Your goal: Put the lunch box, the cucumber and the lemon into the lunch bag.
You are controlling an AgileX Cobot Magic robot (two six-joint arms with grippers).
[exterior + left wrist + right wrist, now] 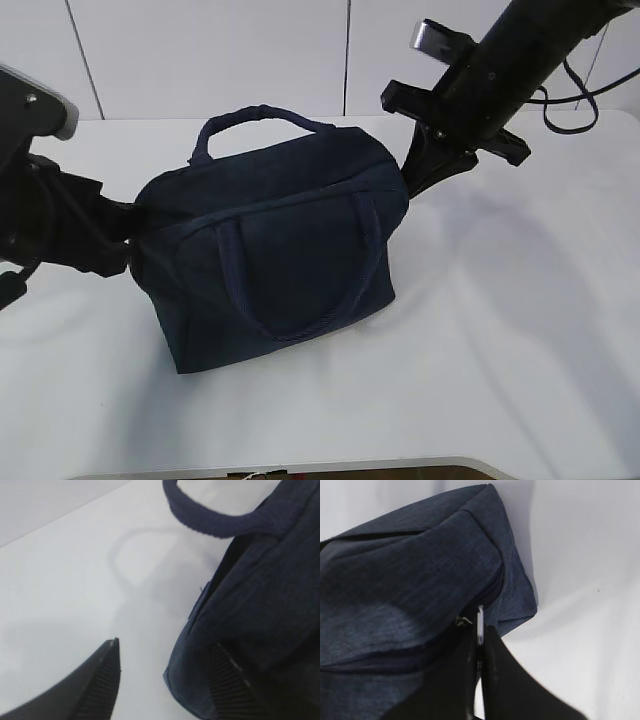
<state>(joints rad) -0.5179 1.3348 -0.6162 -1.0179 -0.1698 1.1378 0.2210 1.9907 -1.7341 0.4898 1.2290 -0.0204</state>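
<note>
The dark navy lunch bag [270,245] stands in the middle of the white table with its top not fully shut and both loop handles [262,117] showing. My right gripper [418,172] is at the bag's right end; in the right wrist view it [481,630] is shut on the metal zipper pull [480,621]. My left gripper [125,238] is at the bag's left end. In the left wrist view it [167,647] is open, with the bag's lower corner [190,680] between the jaws and a gap to the left finger [107,680]. The lunch box, cucumber and lemon are out of view.
The white table [500,330] spreads around the bag, with its front edge at the bottom of the exterior view. A white panelled wall [200,50] stands behind. The right arm [520,60] reaches down from the upper right.
</note>
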